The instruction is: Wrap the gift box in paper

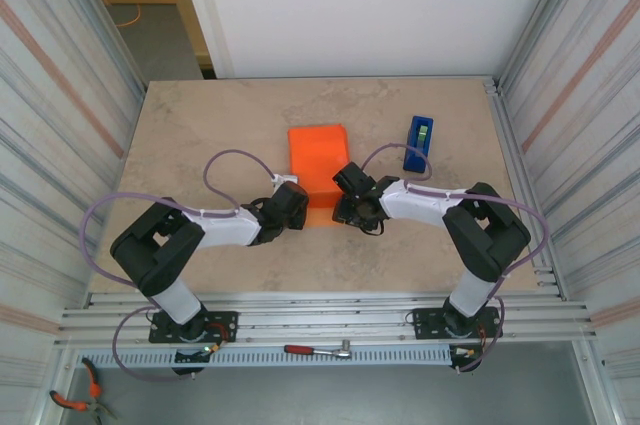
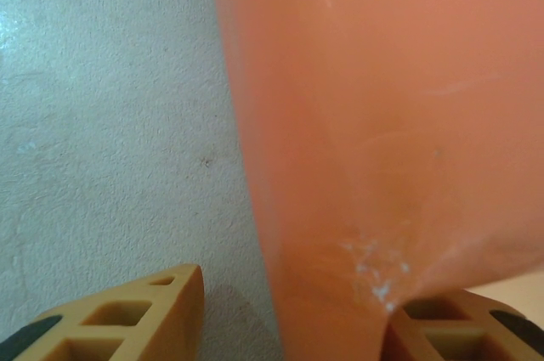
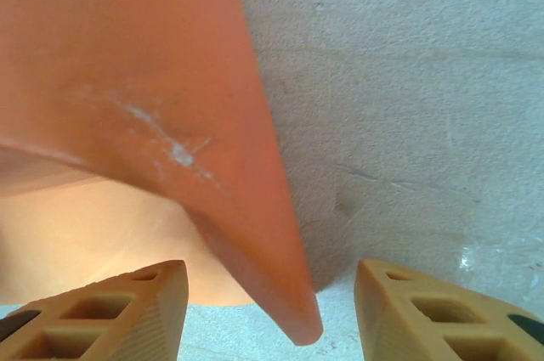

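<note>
Gaping around one orange paper [image 1: 318, 157], two pairs of jaws grasp nothing; one dispenser [image 1: 419, 142] nearby.

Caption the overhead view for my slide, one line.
Left gripper and right gripper poised at the near corners of the orange paper; a blue tape dispenser stands to its right.

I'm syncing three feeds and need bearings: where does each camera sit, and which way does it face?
Top external: above, behind the bases, looking down at the table; left arm, right arm show.
Left wrist: on that wrist, facing paper and table; own fingers show.
Right wrist: likewise; own fingers flank a paper corner.
Shared: all see the paper.
</note>
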Robot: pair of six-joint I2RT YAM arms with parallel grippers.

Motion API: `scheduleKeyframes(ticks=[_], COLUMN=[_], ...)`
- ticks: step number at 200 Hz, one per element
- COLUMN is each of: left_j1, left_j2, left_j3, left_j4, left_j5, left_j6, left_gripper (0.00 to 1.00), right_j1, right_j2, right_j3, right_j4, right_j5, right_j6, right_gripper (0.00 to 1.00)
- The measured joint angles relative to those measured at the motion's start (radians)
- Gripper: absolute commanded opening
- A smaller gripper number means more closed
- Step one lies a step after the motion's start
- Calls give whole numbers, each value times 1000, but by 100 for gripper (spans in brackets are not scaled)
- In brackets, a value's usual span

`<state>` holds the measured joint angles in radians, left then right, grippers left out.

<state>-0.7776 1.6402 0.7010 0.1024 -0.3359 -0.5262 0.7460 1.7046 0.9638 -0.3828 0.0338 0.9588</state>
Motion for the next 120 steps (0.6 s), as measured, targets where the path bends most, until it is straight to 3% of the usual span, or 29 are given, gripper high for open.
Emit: scheduleKeyframes(ticks=[95, 120], left_j1=[0, 0], left_j2=[0, 0], left_j3=[0, 0], left_j4=[0, 0], left_j5=[0, 0], left_j6=[3, 3], left_gripper=[47, 47], right_j1=[-18, -29], right_j2=[0, 0], right_j3=[19, 39], right_j4=[-34, -38], right_j5=[19, 19], right_j6=[-2, -10], right_gripper=[40, 32])
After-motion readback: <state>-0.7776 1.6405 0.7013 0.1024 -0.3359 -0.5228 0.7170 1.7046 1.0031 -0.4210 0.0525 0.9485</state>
